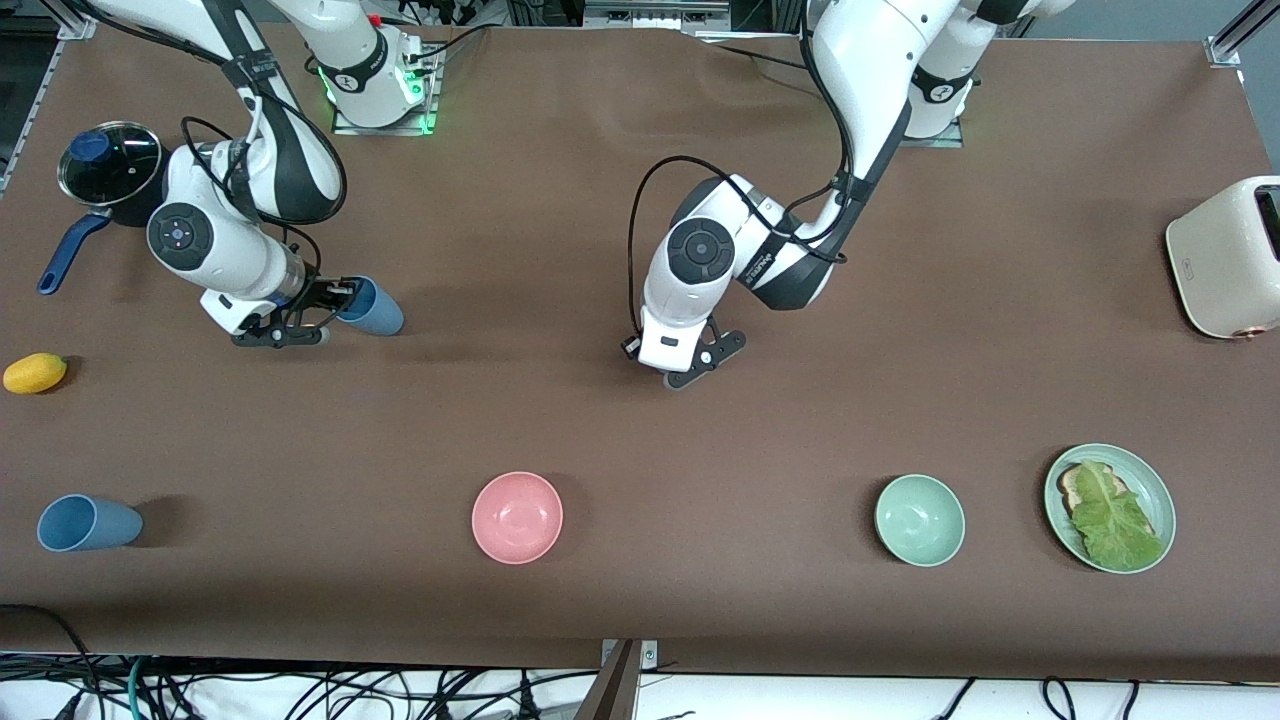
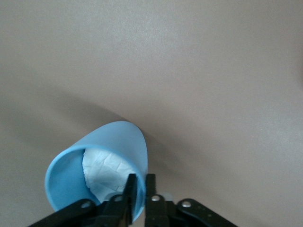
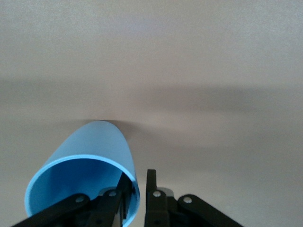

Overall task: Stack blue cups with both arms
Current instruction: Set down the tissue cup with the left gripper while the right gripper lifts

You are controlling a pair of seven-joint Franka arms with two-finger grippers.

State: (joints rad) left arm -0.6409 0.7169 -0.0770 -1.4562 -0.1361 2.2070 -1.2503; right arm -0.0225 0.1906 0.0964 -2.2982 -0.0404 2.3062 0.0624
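My right gripper [image 1: 338, 298] is closing on the rim of a blue cup [image 1: 378, 310], which tilts on its side low over the table at the right arm's end. In the right wrist view one finger is inside this cup [image 3: 94, 142] and one outside, at the gripper [image 3: 138, 174]. My left gripper [image 1: 697, 366] is over the table's middle. In the left wrist view it [image 2: 140, 176] pinches the rim of a light blue cup [image 2: 111, 142] with crumpled white paper inside; the front view hides this cup under the hand. A duller grey-blue cup [image 1: 88, 522] lies on its side.
A pink bowl [image 1: 517, 517], a mint-green bowl [image 1: 920, 520] and a green plate [image 1: 1160, 495] with toast and lettuce stand in a row near the front camera. A toaster [image 1: 1225, 258] is at the left arm's end. A lidded pot [image 1: 110, 165] and a yellow fruit [image 1: 35, 372] are at the right arm's end.
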